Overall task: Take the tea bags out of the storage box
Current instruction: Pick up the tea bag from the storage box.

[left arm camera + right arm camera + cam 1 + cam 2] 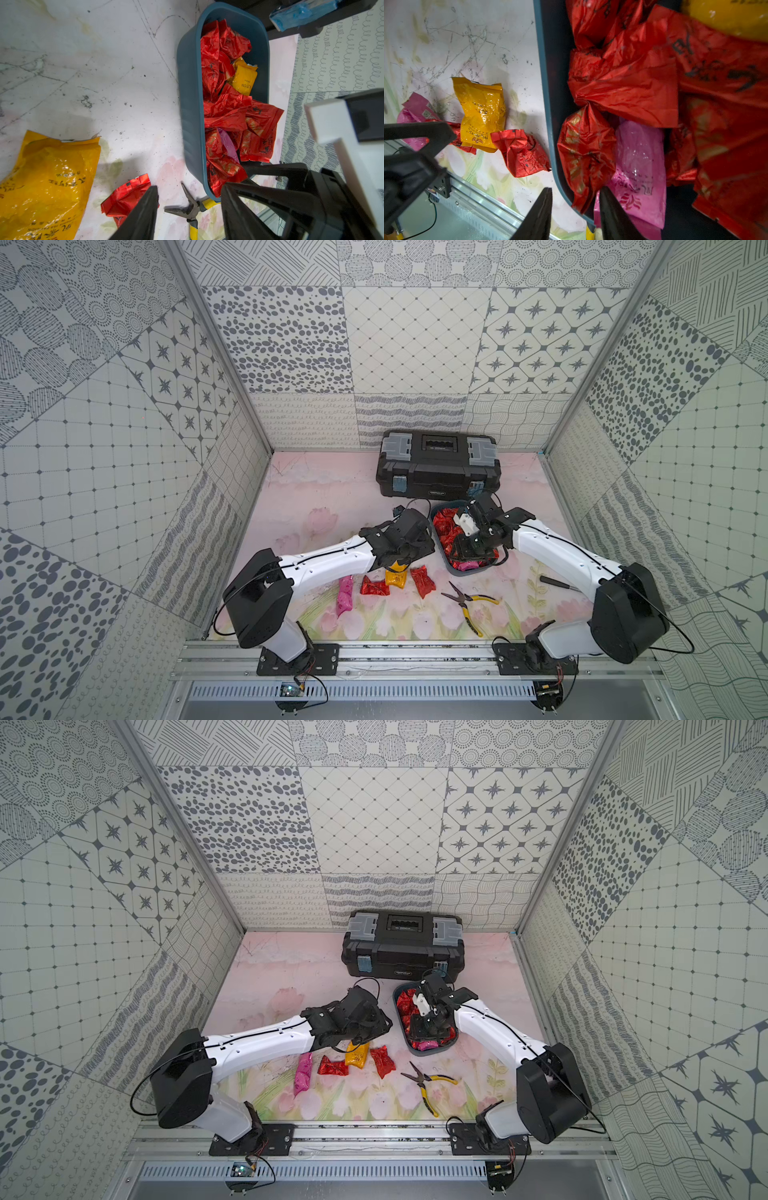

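The storage box [434, 526] [189, 104], a dark teal tray, holds several red tea bags [226, 112], a yellow one [244, 80] and a pink one [639, 166]. On the mat in front of it lie a pink tea bag [345, 593], a red one [374, 586], a yellow one [395, 577] and another red one [422, 580]. My left gripper [191, 212] hovers open and empty over the mat beside the box. My right gripper [575, 207] stands open astride the box's near rim [548, 104], a red bag's corner [583, 199] hanging between its jaws.
A black toolbox [436, 464] with grey latches stands just behind the box. Yellow-handled pliers [467, 601] lie on the mat in front of the box, and a slim dark tool [557, 581] lies under my right arm. Patterned walls close in three sides.
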